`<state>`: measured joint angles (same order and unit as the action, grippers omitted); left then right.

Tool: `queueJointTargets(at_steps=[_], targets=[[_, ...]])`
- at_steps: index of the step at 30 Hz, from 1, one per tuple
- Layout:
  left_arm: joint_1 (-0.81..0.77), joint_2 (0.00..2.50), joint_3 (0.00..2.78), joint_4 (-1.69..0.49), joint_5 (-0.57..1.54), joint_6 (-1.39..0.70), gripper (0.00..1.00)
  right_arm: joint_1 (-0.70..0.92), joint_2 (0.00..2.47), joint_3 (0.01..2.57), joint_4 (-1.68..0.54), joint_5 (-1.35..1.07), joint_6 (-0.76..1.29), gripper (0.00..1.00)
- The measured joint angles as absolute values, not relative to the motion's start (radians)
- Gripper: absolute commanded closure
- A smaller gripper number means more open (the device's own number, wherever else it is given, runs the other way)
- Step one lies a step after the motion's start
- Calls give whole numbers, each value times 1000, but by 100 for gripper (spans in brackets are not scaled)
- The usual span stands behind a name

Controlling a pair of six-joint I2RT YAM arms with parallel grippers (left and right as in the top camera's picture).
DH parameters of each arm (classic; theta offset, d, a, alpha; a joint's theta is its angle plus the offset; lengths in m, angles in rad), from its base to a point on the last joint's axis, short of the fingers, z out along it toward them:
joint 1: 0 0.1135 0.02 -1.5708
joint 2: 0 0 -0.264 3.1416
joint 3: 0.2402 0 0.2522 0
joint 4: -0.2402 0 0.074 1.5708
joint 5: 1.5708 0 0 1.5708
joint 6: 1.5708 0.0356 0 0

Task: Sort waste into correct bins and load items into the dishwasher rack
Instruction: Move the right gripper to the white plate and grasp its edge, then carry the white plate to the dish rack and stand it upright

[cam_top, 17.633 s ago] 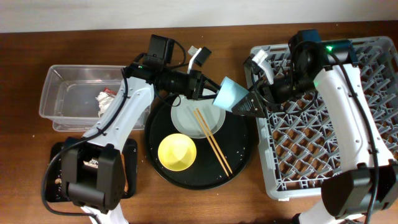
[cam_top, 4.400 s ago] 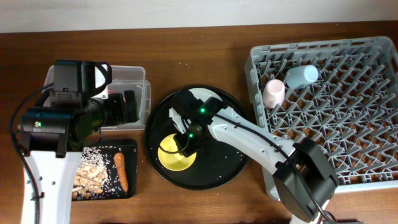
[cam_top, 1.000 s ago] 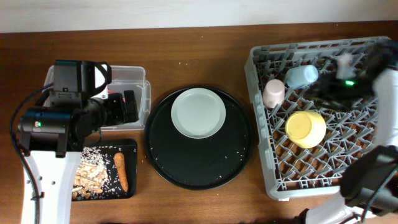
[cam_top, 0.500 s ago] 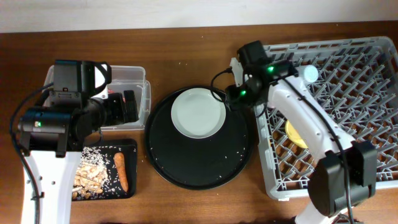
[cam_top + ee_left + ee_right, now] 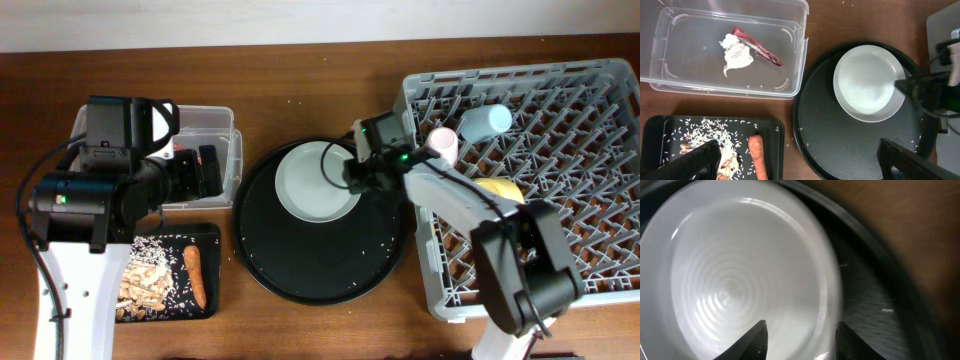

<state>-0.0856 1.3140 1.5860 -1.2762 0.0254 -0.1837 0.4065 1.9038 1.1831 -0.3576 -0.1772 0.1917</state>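
The pale grey plate (image 5: 318, 180) lies at the back of the round black tray (image 5: 320, 270). My right gripper (image 5: 352, 170) is down at the plate's right rim. In the right wrist view its open jaws (image 5: 802, 340) straddle that rim, one finger over the plate (image 5: 740, 275) and one outside it. My left gripper (image 5: 800, 165) hangs open and empty above the clear tub (image 5: 222, 128). The tub (image 5: 670, 80) holds a tissue (image 5: 736, 52) and a red wrapper (image 5: 757, 47). The rack (image 5: 560, 250) holds a pink cup (image 5: 441, 145), a blue cup (image 5: 487, 121) and a yellow bowl (image 5: 497, 188).
A shallow black tray (image 5: 208, 240) at the front left holds rice, beige scraps (image 5: 145, 275) and a carrot piece (image 5: 196, 277). Rice grains dot the round tray. My right arm reaches from the rack's left edge over the tray.
My right arm has swung from over the rack to the plate's right rim, its jaws narrowing. The yellow bowl has gone from the round tray into the rack. The left arm has moved from the round tray to above the clear tub.
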Motion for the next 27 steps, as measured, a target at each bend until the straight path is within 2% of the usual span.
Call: queueJointTargets(at_steps=[6, 9, 12, 19, 27], targets=[[-86, 1314, 1586, -1276, 25, -184, 1, 450, 1959, 1185, -319, -157, 207, 60], [-86, 1314, 1586, -1276, 25, -184, 1, 450, 1959, 1185, -319, -154, 208, 55], [-86, 1314, 1586, -1277, 25, -184, 1, 450, 1953, 1201, -366, -158, 210, 55], [-86, 1314, 1586, -1276, 25, -184, 1, 443, 1820, 1255, -435, -116, 210, 57], [-86, 1314, 1586, -1276, 25, -184, 1, 441, 1996, 1257, -424, -1, 210, 57]])
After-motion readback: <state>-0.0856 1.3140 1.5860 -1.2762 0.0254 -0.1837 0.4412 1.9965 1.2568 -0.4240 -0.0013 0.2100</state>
